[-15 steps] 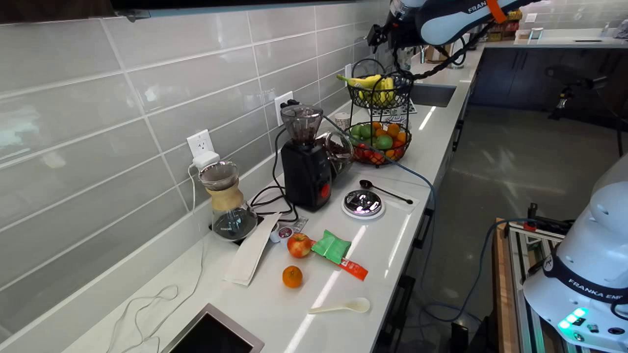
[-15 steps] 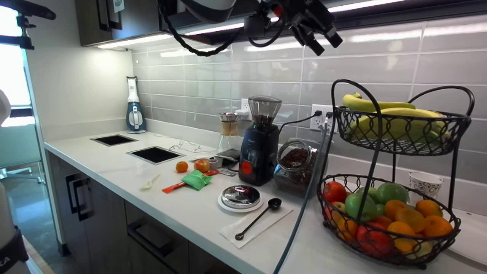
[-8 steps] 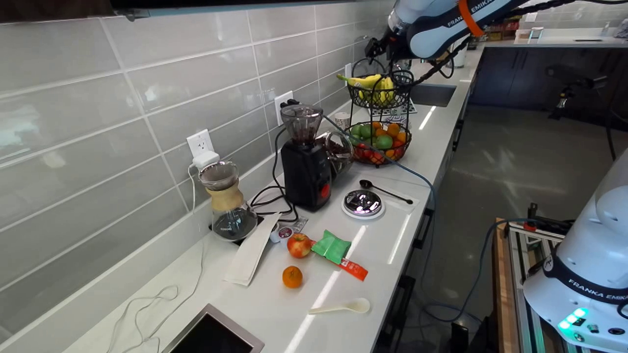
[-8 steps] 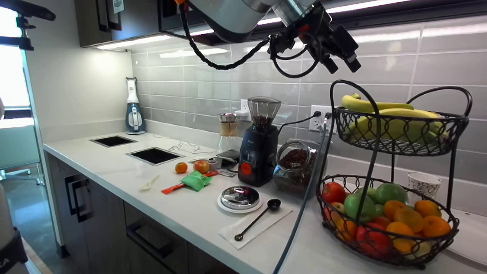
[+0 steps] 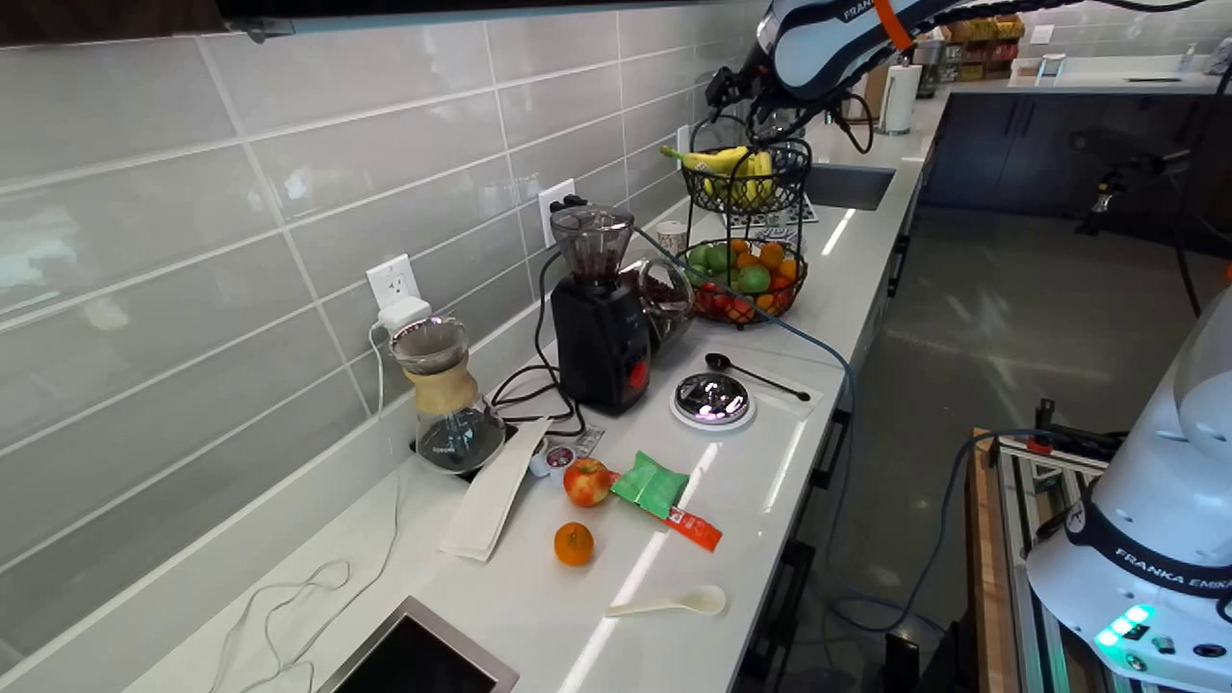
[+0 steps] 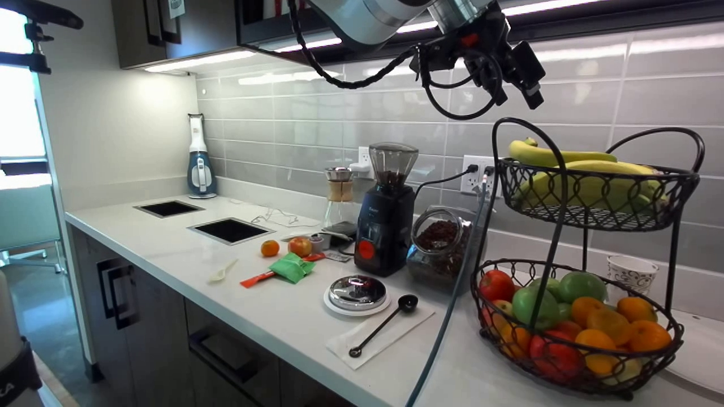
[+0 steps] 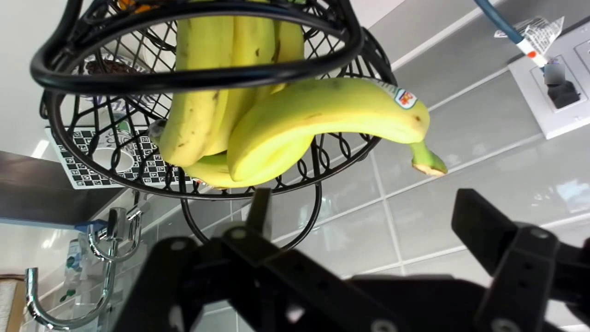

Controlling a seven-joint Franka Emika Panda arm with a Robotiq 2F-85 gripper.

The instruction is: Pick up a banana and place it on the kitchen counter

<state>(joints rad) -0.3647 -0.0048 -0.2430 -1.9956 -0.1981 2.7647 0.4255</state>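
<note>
Wrist view's got my gripper (image 7: 368, 212) spread wide, fingers (image 7: 484, 230) well apart, and it's mostly grey tiles (image 7: 355, 240) showing through the gap. The banana (image 7: 332, 115) sits past my fingertips, up in the top wire basket (image 7: 207, 196), lying partly over the other bananas (image 7: 196, 120). Its green stem (image 7: 427, 161) pokes out beyond the basket's edge, on the side toward the gap between my fingers.

In both exterior views I'm hanging above that basket with my fingertips angled down, so the banana is lower than my hand. Honestly, depth is hard to read from these angles, so I can't say how near the stem really is, though it does look clear of my fingers.

The kitchen counter (image 6: 271, 305) runs well below me, underneath the baskets. Straight down under the top basket there's a lower basket (image 6: 633, 351) piled with oranges (image 6: 650, 336), red fruit (image 6: 498, 284) and green fruit (image 6: 582, 287), further from my hand than the banana. Lower than me and off to one side, you've got a black coffee grinder (image 6: 384, 226) and a tilted glass jar (image 6: 444, 240) of something dark, both on the counter.
</note>
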